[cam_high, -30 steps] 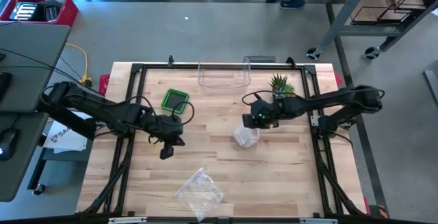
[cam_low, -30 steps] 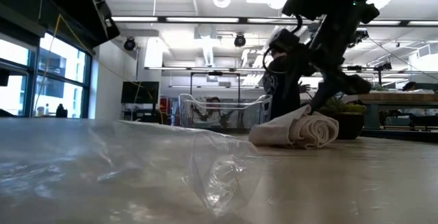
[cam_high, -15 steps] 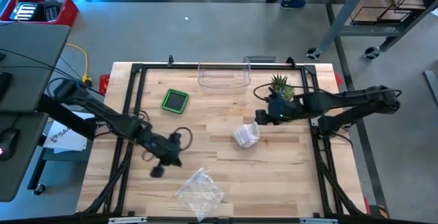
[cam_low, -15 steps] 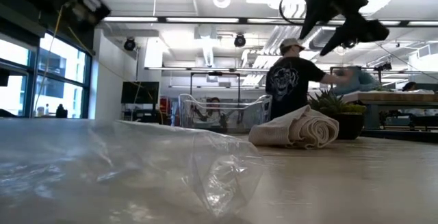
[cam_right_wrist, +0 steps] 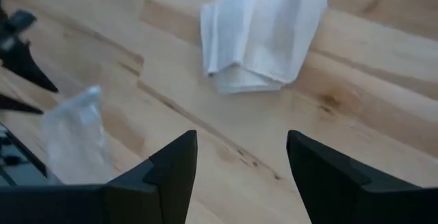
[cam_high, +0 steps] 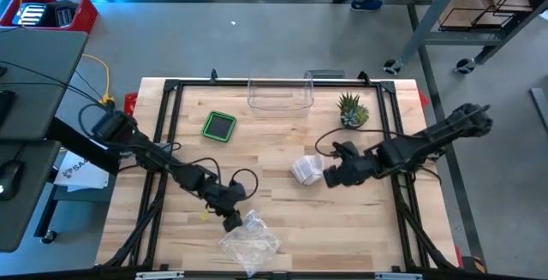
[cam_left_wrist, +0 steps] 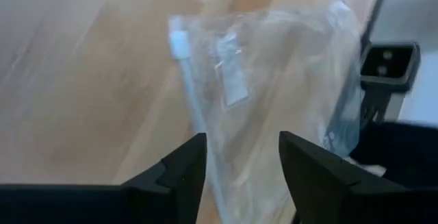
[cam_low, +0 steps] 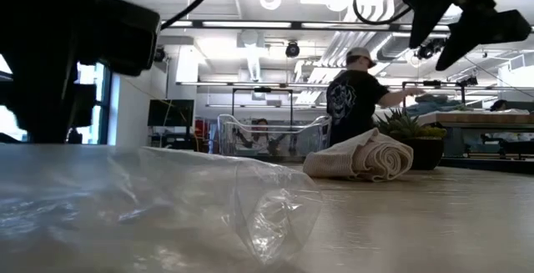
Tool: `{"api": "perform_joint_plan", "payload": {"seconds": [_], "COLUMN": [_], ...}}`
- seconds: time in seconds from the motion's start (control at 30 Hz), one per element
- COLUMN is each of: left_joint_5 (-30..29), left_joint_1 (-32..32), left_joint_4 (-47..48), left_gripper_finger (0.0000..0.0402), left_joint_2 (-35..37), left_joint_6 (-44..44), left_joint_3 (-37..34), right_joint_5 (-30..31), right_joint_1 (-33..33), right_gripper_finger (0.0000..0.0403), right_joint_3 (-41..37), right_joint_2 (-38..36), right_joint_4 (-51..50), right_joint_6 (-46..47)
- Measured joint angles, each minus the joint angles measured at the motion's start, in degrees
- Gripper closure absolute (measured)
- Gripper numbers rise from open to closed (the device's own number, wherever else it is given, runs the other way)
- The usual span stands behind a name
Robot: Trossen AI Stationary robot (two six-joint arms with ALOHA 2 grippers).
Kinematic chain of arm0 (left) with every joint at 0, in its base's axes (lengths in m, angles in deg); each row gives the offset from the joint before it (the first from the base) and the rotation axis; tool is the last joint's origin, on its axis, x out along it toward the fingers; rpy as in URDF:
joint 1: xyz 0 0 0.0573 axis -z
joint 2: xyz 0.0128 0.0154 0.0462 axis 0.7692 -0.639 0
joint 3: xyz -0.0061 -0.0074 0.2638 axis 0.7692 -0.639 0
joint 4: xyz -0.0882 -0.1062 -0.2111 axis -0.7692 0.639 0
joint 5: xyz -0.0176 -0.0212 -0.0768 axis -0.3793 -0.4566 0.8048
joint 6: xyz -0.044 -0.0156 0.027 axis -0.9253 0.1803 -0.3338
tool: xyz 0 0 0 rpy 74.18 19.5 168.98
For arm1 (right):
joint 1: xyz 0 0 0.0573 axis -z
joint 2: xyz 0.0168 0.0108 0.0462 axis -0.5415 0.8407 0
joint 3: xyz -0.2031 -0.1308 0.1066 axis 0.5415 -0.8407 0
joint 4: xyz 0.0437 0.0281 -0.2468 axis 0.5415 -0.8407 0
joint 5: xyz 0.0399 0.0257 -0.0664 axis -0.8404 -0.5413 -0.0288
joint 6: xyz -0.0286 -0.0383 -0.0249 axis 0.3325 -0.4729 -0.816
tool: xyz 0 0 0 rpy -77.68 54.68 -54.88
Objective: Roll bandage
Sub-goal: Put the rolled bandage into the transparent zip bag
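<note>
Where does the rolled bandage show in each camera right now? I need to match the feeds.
High view: bandage mid-table, just left of the right tool.
Low view: bandage right of centre, resting on the table.
Left wrist view: not in it.
Right wrist view: bandage at top centre.
Shared landmark: clear plastic bag.

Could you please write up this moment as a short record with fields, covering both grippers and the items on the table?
left gripper: open, over the clear plastic bag near the table's front edge
right gripper: open, empty, beside the bandage
bandage: loosely bundled white cloth, mid-table, untouched
green container: back left
potted plant: back right
clear bin: back edge
</note>
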Motion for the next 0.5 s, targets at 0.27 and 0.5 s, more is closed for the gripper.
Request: {"api": "perform_joint_plan", "payload": {"seconds": [0.27,0.5], "left_joint_5": [-5.7,-11.8], "left_joint_1": [5.0,7.8], "left_joint_4": [0.8,2.1], "left_gripper_finger": [0.0222,0.0222], "left_joint_2": [-0.3,-3.3], "left_joint_6": [-12.8,-17.2], "left_joint_3": [0.1,0.0], "right_joint_5": [0.0,1.0], "right_joint_1": [-4.3,-4.8], "right_gripper_finger": [0.0187,0.0187], "right_joint_3": [0.0,0.0], "right_joint_2": [1.4,1.4], "right_joint_4": [-0.2,-0.1], "right_joint_6": [-0.2,2.2]}}
